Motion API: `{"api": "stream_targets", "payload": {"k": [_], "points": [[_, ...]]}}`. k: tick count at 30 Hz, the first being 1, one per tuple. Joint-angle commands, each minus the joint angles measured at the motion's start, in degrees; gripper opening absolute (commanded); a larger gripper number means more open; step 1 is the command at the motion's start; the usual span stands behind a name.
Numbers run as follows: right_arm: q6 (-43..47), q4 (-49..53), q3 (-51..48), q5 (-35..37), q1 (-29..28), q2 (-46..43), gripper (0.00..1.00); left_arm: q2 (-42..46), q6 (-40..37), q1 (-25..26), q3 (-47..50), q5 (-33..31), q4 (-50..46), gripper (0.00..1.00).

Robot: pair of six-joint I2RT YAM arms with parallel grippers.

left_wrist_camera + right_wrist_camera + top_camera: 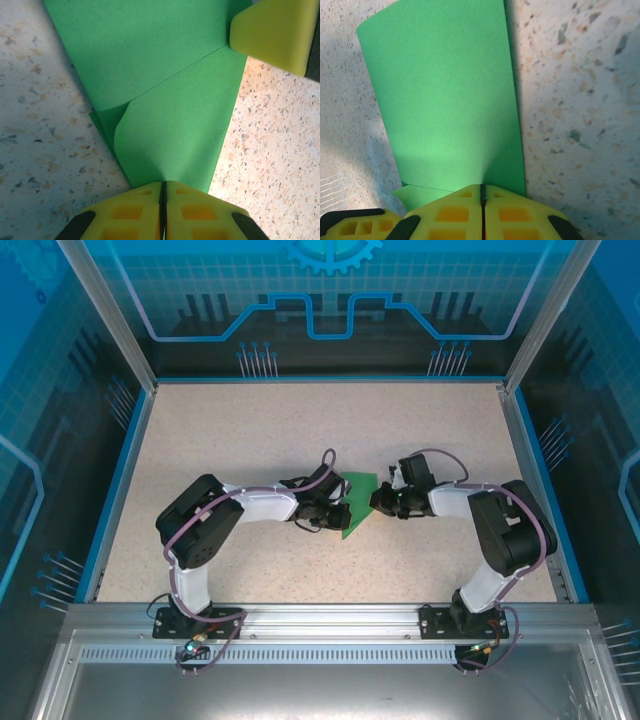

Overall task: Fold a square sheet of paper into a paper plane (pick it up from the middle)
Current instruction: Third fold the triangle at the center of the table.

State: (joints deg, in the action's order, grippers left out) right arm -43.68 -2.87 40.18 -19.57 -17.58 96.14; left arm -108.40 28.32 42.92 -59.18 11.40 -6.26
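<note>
So both my claws are on the green sheet (359,492) right now, about dead centre of the speckled table (250,430). From overhead, my left claw (338,515) comes at it from 9 o'clock and my right claw (378,500) from 3 o'clock, with the paper squeezed in between. It's wide up top and narrows to a point toward 7 o'clock.

On the left wrist cam, my left claw (163,186) is clamped tight on the sheet's (165,100) near edge at 6 o'clock, pads pressed together with the paper pinched in the seam. One flap lies over another layer, with a diagonal edge running up toward 2 o'clock, where one yellow finger (272,30) of my right claw sits on the paper.

Same deal on the right wrist cam: my right claw (482,187) is clenched on the sheet (445,90), which stretches away toward 12 o'clock, curling a bit at the far left corner.
</note>
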Motion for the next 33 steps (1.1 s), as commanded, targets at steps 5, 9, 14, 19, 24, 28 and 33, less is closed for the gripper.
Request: {"api": "stream_targets", "payload": {"k": [5,9,14,19,24,28,33], "points": [[2.6,3.5,2.3,4.7,3.1,1.3,0.07,-5.2,-1.7,0.1,3.9,-7.2,-10.4,0.10],[3.2,4.1,2.6,4.5,3.1,0.2,0.08,-5.0,-1.5,0.2,3.8,-7.2,-10.4,0.10],[4.0,6.5,3.4,3.7,2.0,-4.6,0.08,-4.7,-1.5,0.2,3.6,-7.1,-10.5,0.10],[3.7,6.5,3.7,2.5,-0.8,-6.0,0.08,-4.5,-1.4,0.1,3.1,-6.9,-10.5,0.10],[3.2,4.1,5.0,0.9,-2.4,-1.6,0.08,-4.4,-1.4,0.2,2.2,-6.7,-10.9,0.10],[4.0,4.0,6.3,0.4,-3.0,1.9,0.07,-4.1,-1.9,0.2,1.6,-6.7,-11.3,0.10],[5.1,4.7,6.8,1.1,-3.0,4.5,0.07,-3.8,-2.0,0.2,1.3,-6.8,-11.8,0.10]]}}
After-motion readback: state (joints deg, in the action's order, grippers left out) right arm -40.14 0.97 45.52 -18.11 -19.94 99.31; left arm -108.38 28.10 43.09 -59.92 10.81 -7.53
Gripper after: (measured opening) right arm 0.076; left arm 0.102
